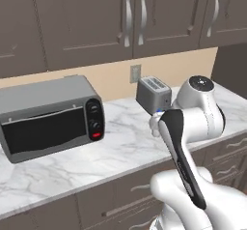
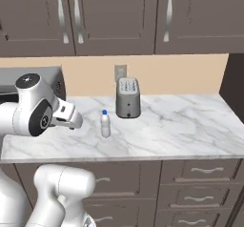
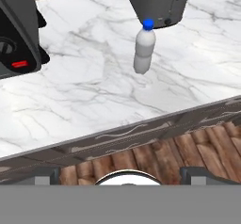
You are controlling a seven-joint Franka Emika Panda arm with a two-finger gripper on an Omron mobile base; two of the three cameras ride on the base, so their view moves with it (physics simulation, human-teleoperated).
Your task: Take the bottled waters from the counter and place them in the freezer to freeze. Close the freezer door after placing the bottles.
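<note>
Bottle: one small whitish plastic water bottle with blue cap [image 2: 105, 124] stands upright on the white grey-veined marble counter [image 2: 181, 126], just in front of the grey slot toaster [image 2: 128, 98], apart from it. Dark grey toaster oven [image 1: 48, 115] sits well to its left. Gripper [image 3: 124, 171] is back over the counter's front edge, jaws spread wide, holding nothing, well short of the bottle.

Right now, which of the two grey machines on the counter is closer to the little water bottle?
The toaster, the small one with slots on top, stands just behind the water bottle. The toaster oven, the wide one with a red button, sits farther away.
</note>
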